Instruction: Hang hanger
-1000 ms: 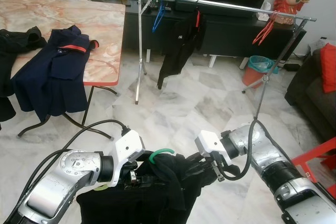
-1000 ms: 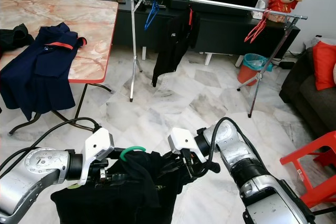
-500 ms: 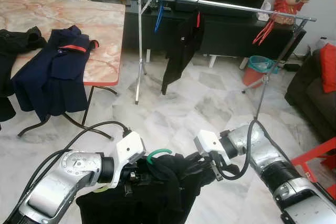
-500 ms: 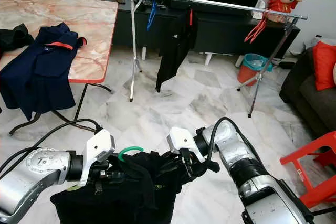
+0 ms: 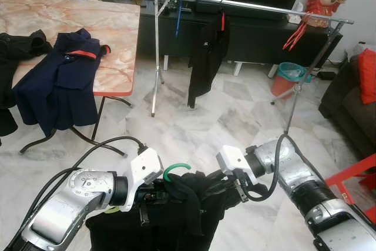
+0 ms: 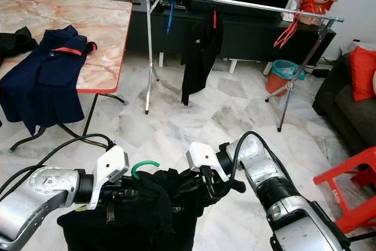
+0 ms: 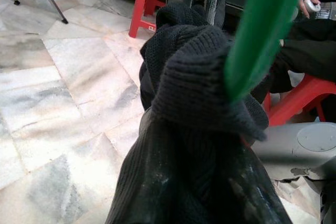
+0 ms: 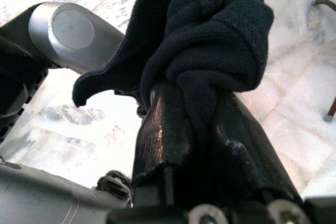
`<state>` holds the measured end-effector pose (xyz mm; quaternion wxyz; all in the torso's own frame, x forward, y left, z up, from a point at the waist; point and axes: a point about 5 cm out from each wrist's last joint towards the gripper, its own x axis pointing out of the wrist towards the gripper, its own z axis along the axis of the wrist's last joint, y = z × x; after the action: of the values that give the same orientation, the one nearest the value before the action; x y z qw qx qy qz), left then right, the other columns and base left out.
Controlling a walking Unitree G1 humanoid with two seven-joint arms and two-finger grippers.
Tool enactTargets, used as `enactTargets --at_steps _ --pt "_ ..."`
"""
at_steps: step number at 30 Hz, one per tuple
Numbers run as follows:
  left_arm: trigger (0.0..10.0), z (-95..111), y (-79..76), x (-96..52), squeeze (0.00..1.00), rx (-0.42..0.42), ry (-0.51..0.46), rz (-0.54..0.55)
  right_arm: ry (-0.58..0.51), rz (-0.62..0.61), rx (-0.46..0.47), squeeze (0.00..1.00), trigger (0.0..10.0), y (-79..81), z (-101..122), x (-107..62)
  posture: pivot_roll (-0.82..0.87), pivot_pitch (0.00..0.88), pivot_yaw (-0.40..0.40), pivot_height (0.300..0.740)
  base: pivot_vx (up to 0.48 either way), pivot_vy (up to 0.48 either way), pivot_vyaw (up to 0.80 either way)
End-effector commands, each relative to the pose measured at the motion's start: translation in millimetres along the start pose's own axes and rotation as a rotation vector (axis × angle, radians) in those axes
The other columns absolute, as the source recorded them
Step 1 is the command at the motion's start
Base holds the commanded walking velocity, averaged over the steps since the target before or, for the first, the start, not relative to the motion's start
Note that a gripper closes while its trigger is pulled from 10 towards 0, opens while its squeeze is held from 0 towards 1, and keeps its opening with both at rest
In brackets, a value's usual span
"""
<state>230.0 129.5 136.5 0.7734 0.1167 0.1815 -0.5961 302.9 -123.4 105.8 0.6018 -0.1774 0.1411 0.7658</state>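
Observation:
A green hanger [image 5: 176, 170] carries a black garment [image 5: 170, 218] low in front of me, its hook sticking up above the bunched cloth. My left gripper [image 5: 151, 195] is shut on the hanger at the garment's collar; the green bar [image 7: 257, 35] runs close past that wrist camera into the knit fabric [image 7: 194, 129]. My right gripper [image 5: 220, 181] is shut on a fold of the same garment [image 8: 210, 35], pinched between its black fingers [image 8: 163, 129]. The silver clothes rail [image 5: 252, 5] stands across the room, far beyond both grippers.
On the rail hang a black top [image 5: 205, 57], a blue hanger [image 5: 178, 19] and red hangers [image 5: 296, 30]. A marble table [image 5: 117, 33] with a navy jacket [image 5: 61, 80] is on the left. On the right are a bin [image 5: 288, 77], a dark sofa [image 5: 352, 98] and a red stool [image 5: 352, 180].
The black top on the rail has swung to the right and the blue hanger has turned edge-on. Both grippers have kept hold, and the green hook has shifted slightly left.

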Motion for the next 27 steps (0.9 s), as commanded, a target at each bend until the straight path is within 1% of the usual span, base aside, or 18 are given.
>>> enactTargets --at_steps 1,6,7,8,14,19,21,24,27 --pt "0.0 5 -3.2 4.8 0.00 0.007 -0.013 -0.030 -0.040 -0.028 -0.048 0.00 10.0 -6.2 12 -3.3 0.22 0.000 -0.140 0.740 0.000 0.000 0.00" --pt "0.0 5 -3.4 5.0 0.00 0.007 -0.012 -0.034 -0.036 -0.029 -0.044 0.00 10.0 -6.0 11 -4.1 0.22 0.000 -0.137 0.740 0.000 0.000 0.00" --pt "0.0 5 -3.7 5.0 0.00 0.009 -0.008 -0.037 -0.037 -0.027 -0.038 0.63 10.0 -5.8 10 -4.2 0.22 0.000 -0.137 0.740 0.000 0.000 0.00" --pt "0.0 5 -3.8 4.9 0.00 0.009 -0.008 -0.037 -0.037 -0.025 -0.033 1.00 10.0 -5.6 10 -4.1 0.22 0.000 -0.136 0.740 0.000 0.000 0.00" --pt "0.0 4 -2.9 4.0 0.00 0.008 -0.007 -0.035 -0.034 -0.014 -0.023 1.00 10.0 -3.5 8 -4.9 0.22 0.000 -0.135 0.740 0.000 0.000 0.00" --pt "0.0 3 -1.6 3.8 0.00 0.011 -0.003 -0.025 -0.011 -0.002 -0.014 1.00 10.0 -0.2 4 -9.2 0.21 0.000 -0.135 0.740 0.000 0.000 0.00" --pt "0.0 3 0.2 3.1 0.00 0.012 -0.005 -0.008 0.018 -0.003 -0.007 1.00 10.0 2.0 0 -13.9 0.21 0.000 -0.137 0.740 0.000 0.000 0.00" --pt "0.0 -1 5.0 1.6 0.00 0.008 0.004 0.029 0.090 -0.028 0.003 1.00 10.0 4.3 -10 -21.3 0.21 0.000 -0.137 0.740 0.000 0.000 0.00" --pt "0.0 -6 13.2 -0.5 0.00 -0.003 0.002 0.102 0.109 -0.068 0.028 1.00 10.0 6.3 -15 -30.2 0.20 0.000 -0.135 0.740 0.000 0.000 0.00"
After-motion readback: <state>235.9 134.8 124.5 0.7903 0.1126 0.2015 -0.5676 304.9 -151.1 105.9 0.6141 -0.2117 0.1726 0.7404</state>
